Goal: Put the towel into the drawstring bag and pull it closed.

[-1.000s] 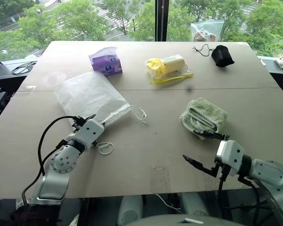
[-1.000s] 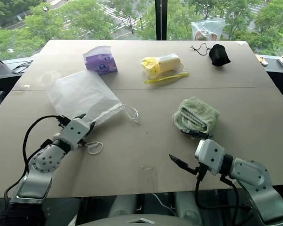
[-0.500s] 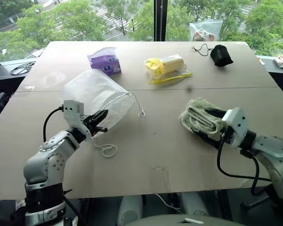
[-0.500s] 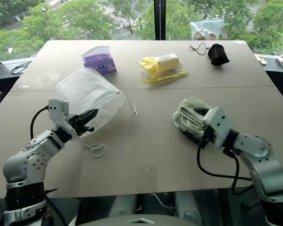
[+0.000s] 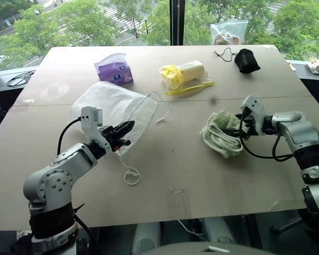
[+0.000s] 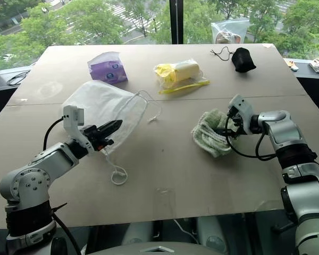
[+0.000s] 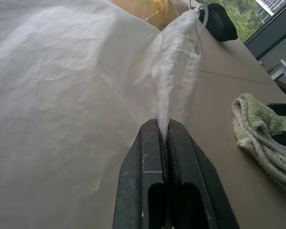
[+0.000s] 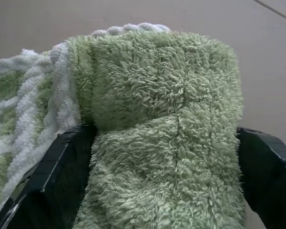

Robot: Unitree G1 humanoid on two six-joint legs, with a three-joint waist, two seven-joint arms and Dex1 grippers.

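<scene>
Left tool (image 5: pixel 126 127): my two black fingers are pressed together on a pinch of the drawstring bag (image 5: pixel 114 106), a thin, crinkled, translucent white sack. Its mouth edge is lifted off the surface (image 5: pixel 175 170), and a white cord loop (image 5: pixel 131 176) trails down onto the surface below my tool.

Right tool (image 8: pixel 162 167): fingers spread wide, one on each side of the towel (image 5: pixel 219 134), a fluffy pale green terry cloth folded into soft layers. It lies on the surface at my right, well apart from the bag.

Farther back lie a purple tissue pack (image 5: pixel 113 70), a yellow item in clear wrap (image 5: pixel 183 73) and a small black pouch (image 5: pixel 246 60). None lies between bag and towel.

My left forearm reaches forward and inward with the tool near level. My right arm bends inward, its tool angled down onto the towel.
</scene>
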